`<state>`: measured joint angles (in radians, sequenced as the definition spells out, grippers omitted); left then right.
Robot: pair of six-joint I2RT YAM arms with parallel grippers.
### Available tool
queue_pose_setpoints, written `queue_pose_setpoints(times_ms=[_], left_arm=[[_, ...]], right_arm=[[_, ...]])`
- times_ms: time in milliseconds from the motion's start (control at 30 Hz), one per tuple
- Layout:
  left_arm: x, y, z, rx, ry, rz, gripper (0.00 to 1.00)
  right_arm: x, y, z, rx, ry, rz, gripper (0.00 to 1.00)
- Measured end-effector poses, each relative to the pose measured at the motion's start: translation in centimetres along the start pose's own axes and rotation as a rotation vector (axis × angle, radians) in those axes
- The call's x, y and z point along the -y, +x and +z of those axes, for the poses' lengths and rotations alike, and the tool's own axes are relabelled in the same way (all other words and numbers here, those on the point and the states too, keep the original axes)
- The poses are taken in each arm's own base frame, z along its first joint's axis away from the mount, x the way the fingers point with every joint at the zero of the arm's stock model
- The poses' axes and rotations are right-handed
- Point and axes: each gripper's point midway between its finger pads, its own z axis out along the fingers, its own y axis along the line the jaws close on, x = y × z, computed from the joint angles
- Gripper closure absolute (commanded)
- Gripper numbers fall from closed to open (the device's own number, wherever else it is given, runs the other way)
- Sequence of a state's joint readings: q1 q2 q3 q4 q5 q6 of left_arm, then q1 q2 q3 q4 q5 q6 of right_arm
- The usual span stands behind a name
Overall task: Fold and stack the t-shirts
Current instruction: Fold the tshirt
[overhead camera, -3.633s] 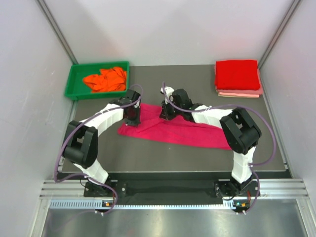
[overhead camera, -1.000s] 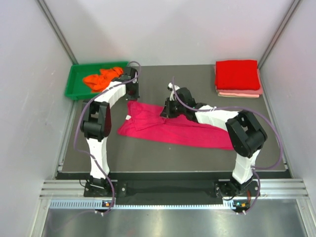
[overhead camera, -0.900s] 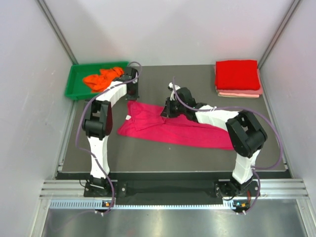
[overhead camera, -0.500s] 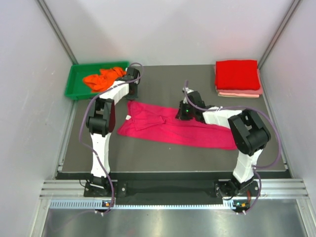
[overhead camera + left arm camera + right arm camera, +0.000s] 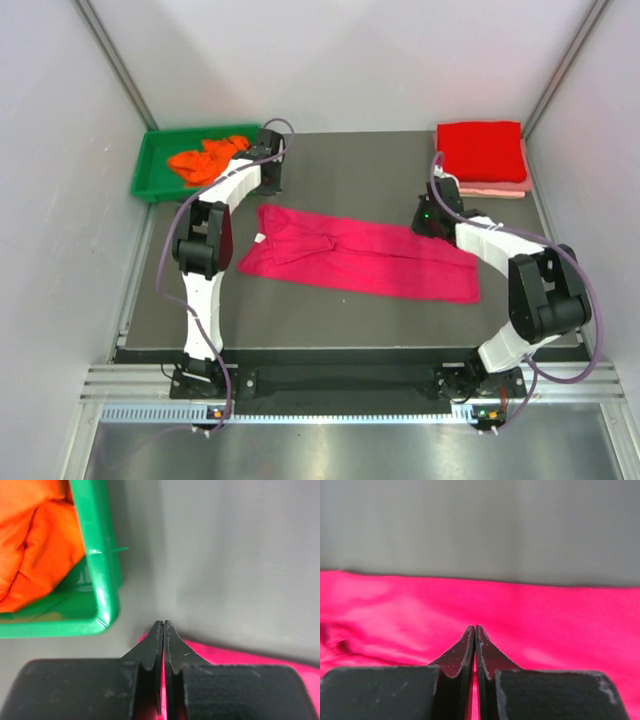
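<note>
A magenta-pink t-shirt (image 5: 360, 260) lies flat as a long folded strip across the middle of the table. My left gripper (image 5: 268, 183) is shut and empty, just beyond the shirt's far left corner (image 5: 240, 656), beside the green tray. My right gripper (image 5: 428, 218) is shut and empty at the far edge of the shirt's right end, with its closed tips (image 5: 474, 627) over the cloth (image 5: 545, 615). An orange t-shirt (image 5: 205, 160) lies crumpled in the tray (image 5: 35, 555). A folded bright red t-shirt (image 5: 480, 150) lies on a folded pale pink one (image 5: 485, 189) at the far right.
The green plastic tray (image 5: 143, 170) stands at the far left corner, its near corner (image 5: 102, 605) close to my left fingers. Grey walls close in the table at the back and on both sides.
My right gripper has slid right along the shirt's far edge, from its middle to its right end. The cloth now lies flatter. My left gripper has moved from the shirt's left part to beside the green tray.
</note>
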<state>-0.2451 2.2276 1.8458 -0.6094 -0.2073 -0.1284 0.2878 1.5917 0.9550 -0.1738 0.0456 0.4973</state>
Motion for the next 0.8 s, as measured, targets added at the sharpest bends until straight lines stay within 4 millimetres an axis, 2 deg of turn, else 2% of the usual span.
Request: queue_pose_setpoints(times_ms=[200,333,467,567,733,800], left_arm=[[1.8,-1.6,-2.4,0.052,0.092,0.01,0.99],[2.4,-1.0,-2.4,0.044,0.124,0.013,0.99],[2.4,0.5,-1.8,0.007,0.126,0.025,1.0],[2.3,1.0,-1.2,-0.009,0.116,0.032,1.0],[0.8,3.1,1.0,-0.069,0.015,0.051,1.0],[0.0,2.7,1.2,-0.057,-0.039,0.057,1.0]], right_arm=[[6.9,1.5,-0.2,-0.048,0.171,0.066,1.0],[10.4,1.8,-0.5,-0.063,0.245,0.108,1.0],[12.4,1.5,-0.7,-0.062,0.282,0.135,1.0],[13.6,2.0,-0.2,-0.085,0.305,0.145,1.0],[14.5,1.2,0.2,-0.078,0.296,0.18,1.0],[14.7,1.0,0.3,-0.075,0.292,0.19,1.0]])
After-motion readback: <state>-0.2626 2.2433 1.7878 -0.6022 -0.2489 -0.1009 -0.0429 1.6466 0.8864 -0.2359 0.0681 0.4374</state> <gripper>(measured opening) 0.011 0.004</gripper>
